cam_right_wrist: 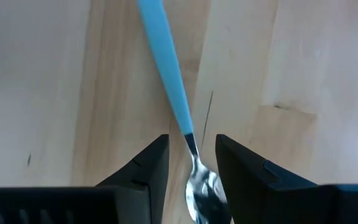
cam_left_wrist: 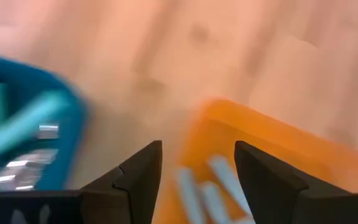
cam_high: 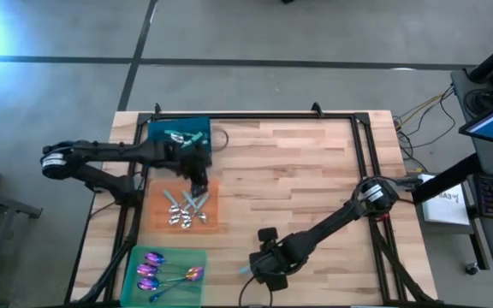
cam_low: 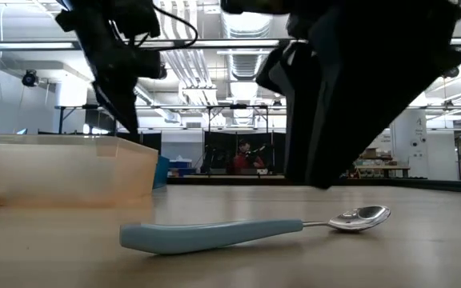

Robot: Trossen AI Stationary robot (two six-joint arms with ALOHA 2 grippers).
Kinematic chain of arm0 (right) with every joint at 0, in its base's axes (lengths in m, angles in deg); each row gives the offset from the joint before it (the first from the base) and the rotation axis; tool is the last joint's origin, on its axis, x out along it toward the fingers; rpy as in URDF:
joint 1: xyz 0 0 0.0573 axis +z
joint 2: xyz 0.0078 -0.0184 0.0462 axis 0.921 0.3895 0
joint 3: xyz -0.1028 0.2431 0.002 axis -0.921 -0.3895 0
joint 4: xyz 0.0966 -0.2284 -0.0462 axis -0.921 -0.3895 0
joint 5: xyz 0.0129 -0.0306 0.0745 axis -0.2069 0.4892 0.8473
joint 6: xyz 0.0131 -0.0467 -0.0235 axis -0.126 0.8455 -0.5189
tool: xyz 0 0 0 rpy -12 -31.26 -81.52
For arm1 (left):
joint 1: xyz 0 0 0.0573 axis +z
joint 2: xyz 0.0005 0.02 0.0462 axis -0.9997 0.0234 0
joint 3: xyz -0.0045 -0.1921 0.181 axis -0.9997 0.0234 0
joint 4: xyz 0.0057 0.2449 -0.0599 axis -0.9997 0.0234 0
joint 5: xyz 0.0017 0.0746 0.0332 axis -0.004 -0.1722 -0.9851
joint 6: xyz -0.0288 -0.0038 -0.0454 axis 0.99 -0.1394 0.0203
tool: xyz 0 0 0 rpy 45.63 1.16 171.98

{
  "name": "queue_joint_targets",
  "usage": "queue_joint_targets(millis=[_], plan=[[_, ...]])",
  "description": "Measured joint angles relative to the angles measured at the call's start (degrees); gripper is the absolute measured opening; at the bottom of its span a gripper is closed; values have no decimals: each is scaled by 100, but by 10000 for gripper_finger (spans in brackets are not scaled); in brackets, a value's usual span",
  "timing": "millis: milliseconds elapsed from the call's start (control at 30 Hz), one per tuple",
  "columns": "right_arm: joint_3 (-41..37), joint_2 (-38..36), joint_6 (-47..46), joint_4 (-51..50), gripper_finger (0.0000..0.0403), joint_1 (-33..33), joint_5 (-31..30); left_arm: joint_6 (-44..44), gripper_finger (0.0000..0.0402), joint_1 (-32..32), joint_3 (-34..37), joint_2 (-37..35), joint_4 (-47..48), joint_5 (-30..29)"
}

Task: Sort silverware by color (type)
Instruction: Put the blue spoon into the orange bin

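Observation:
A spoon with a pale-blue handle (cam_right_wrist: 166,68) and a shiny silver bowl (cam_low: 362,218) lies flat on the wooden table near its near edge (cam_high: 245,270). My right gripper (cam_right_wrist: 191,140) hangs open just above it, one finger on each side of the thin neck, not touching (cam_high: 264,265). My left gripper (cam_left_wrist: 197,146) is open and empty over the far edge of the orange tray (cam_high: 197,177). That tray (cam_high: 212,214) holds several silver utensils. The blue tray (cam_high: 197,127) holds teal-handled ones, and the green tray (cam_high: 174,257) holds purple-headed spoons.
The three trays sit in a column along the table's left side. A black frame (cam_high: 362,154) borders the tabletop. In the low view the orange tray's wall (cam_low: 62,172) stands at left. Bare wood lies in the table's middle and right (cam_high: 298,180).

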Motion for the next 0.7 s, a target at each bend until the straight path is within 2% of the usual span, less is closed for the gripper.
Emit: queue_joint_targets(millis=[67,233,467,700], plan=[[-137,0,-33,232,119,-1,-10,50,185,-344,69,-7,13,177],[-355,2,-55,685,108,-1,-10,495,185,-1196,145,-9,5,168],[-531,2,-64,778,106,-3,-10,1991,185,-2459,145,-11,-223,19],[-937,-16,-51,1240,106,-21,-9,2732,185,-3860,145,-12,-702,-44]])
